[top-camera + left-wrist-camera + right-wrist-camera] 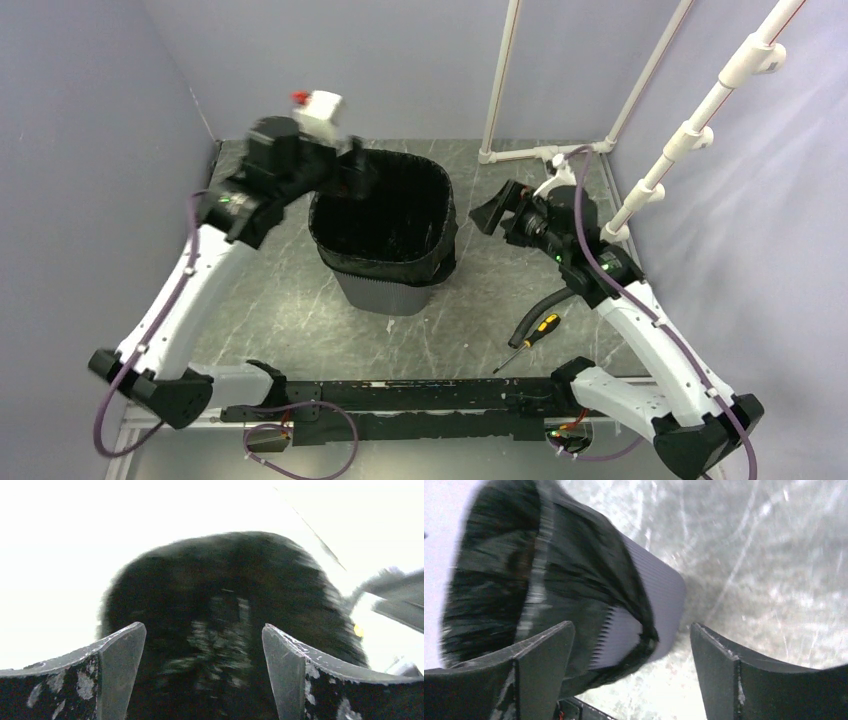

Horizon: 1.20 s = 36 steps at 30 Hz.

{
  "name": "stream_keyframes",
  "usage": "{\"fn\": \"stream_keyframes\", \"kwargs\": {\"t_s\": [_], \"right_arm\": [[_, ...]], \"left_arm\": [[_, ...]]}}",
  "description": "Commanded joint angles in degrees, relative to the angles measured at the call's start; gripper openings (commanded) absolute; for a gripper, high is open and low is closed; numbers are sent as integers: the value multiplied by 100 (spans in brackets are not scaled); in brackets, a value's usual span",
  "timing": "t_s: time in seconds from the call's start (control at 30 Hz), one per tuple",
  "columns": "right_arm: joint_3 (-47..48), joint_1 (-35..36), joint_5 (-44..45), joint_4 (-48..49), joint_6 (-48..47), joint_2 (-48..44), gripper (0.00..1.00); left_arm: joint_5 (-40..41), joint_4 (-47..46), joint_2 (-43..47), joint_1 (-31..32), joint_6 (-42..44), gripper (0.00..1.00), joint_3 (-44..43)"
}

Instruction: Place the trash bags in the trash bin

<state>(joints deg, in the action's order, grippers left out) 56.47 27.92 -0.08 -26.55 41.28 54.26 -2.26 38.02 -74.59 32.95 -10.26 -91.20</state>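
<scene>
The dark grey trash bin [385, 293] stands upright in the middle of the table. A glossy black trash bag [385, 215] lines it, its edge folded down over the rim. My left gripper [357, 166] hovers at the bin's back-left rim. In the left wrist view this gripper [202, 630] is open, with the blurred black bag [225, 580] beyond its fingers and nothing held. My right gripper [488, 215] stands to the right of the bin, apart from it. In the right wrist view it [631, 626] is open and empty, with the bag [574, 555] and the bin's grey wall [659, 590] at the left.
A yellow-and-black screwdriver [530, 335] and a black hose [545, 305] lie on the table near the right arm. White pipe framing [545, 152] rises at the back right corner. Purple walls close in the table on three sides.
</scene>
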Motion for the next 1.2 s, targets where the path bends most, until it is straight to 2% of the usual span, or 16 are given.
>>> {"fn": "stream_keyframes", "kwargs": {"t_s": [0.0, 0.1, 0.2, 0.37, 0.43, 0.67, 0.8, 1.17], "right_arm": [[1150, -1, -731, 79, -667, 184, 82], [1941, 278, -1155, 45, -890, 753, 73], [2902, 997, -634, -540, -1370, 1671, 72], [4311, 1586, -373, -1722, -1913, 3172, 72], [4784, 1824, -175, -2144, -2176, 3696, 73], [6370, 2393, 643, -3397, -2707, 5416, 76], [6314, 2510, 441, -3394, -2801, 5832, 78], [4740, 2533, -331, -2110, -2555, 6133, 79]], "left_arm": [[-86, 110, 607, -1935, -499, 93, 437], [-1216, -57, 851, -3201, -915, 93, 1126], [-2099, -364, 881, -3860, -1308, 93, 2052], [-3422, -1380, 901, -3974, -1936, 91, 3439], [-3877, -1663, 834, -3972, -1947, 89, 3782], [-4429, -2136, 314, -3963, -1850, 88, 4368], [-4512, -2154, 31, -3915, -1734, 88, 4442], [-4438, -2289, -71, -3852, -1792, 87, 4618]]}}
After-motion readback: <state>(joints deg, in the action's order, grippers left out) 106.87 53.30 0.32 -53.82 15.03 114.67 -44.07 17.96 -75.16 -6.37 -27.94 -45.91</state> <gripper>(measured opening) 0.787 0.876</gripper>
